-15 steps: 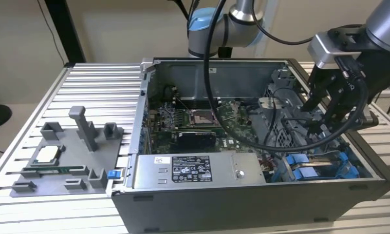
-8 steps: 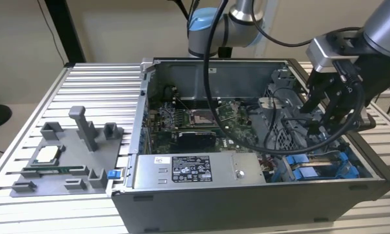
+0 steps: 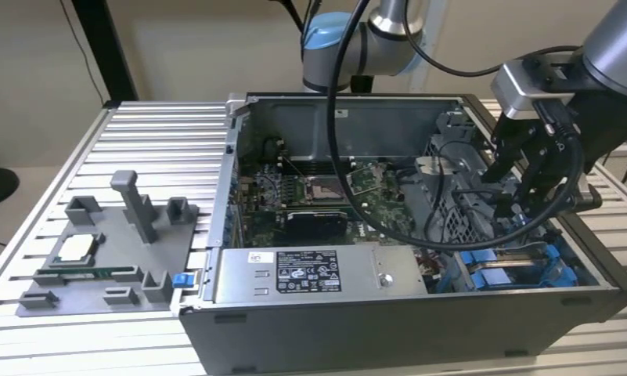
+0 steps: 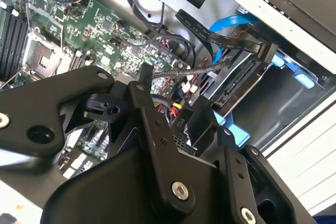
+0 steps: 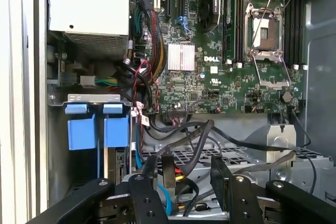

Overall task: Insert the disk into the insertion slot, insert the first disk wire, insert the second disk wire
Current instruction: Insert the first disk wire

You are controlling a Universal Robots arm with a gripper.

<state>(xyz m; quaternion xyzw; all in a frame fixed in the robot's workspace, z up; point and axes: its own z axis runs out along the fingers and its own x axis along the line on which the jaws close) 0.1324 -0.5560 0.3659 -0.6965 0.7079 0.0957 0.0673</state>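
In the second wrist view the disk (image 4: 239, 80) lies in the insertion slot (image 4: 294, 85), held by blue carrier parts. A flat black wire ends in a loose plug (image 4: 260, 51) near the disk's connector edge. A blue wire (image 4: 231, 24) curves down behind that plug, and its end is hidden. In the exterior view my gripper (image 3: 520, 192) hangs inside the case at the exterior view's right, above the slot's blue rails (image 3: 501, 270). In the first wrist view my gripper (image 5: 193, 174) is open, its black fingers (image 5: 167, 169) apart, with loose black, red and yellow cables in the gap.
The motherboard (image 3: 313, 188) fills the case floor. A wide grey metal box with a sticker (image 3: 303, 274) sits at the near wall. Outside the case, at the exterior view's left, a grey fixture plate (image 3: 115, 251) holds small parts. Cable bundles (image 5: 147, 77) crowd the space beside the bay.
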